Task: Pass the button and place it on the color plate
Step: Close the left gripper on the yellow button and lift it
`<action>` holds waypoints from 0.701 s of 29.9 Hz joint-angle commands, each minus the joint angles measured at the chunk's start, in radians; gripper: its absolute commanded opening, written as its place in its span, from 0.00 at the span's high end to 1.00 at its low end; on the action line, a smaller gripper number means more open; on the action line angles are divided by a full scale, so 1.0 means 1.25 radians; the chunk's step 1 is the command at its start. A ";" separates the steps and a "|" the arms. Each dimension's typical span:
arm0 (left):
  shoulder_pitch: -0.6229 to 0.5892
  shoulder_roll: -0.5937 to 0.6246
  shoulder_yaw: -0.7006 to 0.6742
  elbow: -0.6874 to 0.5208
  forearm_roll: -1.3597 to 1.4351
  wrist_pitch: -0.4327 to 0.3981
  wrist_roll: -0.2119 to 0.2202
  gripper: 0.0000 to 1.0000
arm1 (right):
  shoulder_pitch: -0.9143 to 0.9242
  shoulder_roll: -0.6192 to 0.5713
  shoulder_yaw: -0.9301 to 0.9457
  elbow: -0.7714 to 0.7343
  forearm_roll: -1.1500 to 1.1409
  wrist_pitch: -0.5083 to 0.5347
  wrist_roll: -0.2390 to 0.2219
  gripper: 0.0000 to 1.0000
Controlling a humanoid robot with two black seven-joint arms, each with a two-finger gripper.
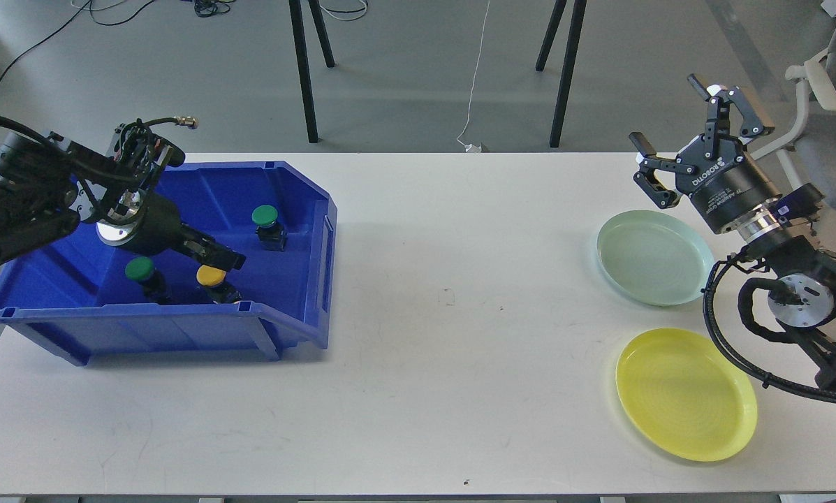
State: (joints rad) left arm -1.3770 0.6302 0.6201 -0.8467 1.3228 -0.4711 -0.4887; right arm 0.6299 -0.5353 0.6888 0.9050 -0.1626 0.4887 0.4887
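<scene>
A yellow button (210, 275) and two green buttons (265, 215) (139, 267) stand on black bases inside the blue bin (292, 328) at the table's left. My left gripper (225, 258) reaches down into the bin, its dark fingers just above and behind the yellow button. I cannot tell the fingers apart or see any contact. My right gripper (665, 110) is open and empty, raised above the table's far right. A pale green plate (651, 257) lies below it. A yellow plate (686, 395) lies nearer the front edge.
The white table (459, 349) spans the view between bin and plates. Black stand legs (306, 70) rise behind the table's far edge. A chair (830, 84) stands at the far right behind my right arm.
</scene>
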 commanded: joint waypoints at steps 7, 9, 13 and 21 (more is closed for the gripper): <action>0.014 0.000 0.002 0.000 0.001 -0.001 0.000 0.21 | -0.001 0.000 0.000 0.000 0.000 0.000 0.000 0.01; 0.014 0.000 0.005 0.000 0.001 -0.001 0.000 0.21 | -0.001 0.000 0.000 0.000 0.000 0.000 0.000 0.01; 0.016 0.001 0.006 0.000 0.001 -0.001 0.000 0.21 | -0.003 0.000 0.000 0.000 0.000 0.000 0.000 0.01; 0.030 0.003 0.008 0.001 0.002 0.000 0.000 0.22 | -0.004 0.000 0.000 0.000 0.000 0.000 0.000 0.01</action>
State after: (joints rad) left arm -1.3420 0.6319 0.6285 -0.8461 1.3250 -0.4725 -0.4887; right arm 0.6246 -0.5353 0.6888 0.9050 -0.1626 0.4887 0.4887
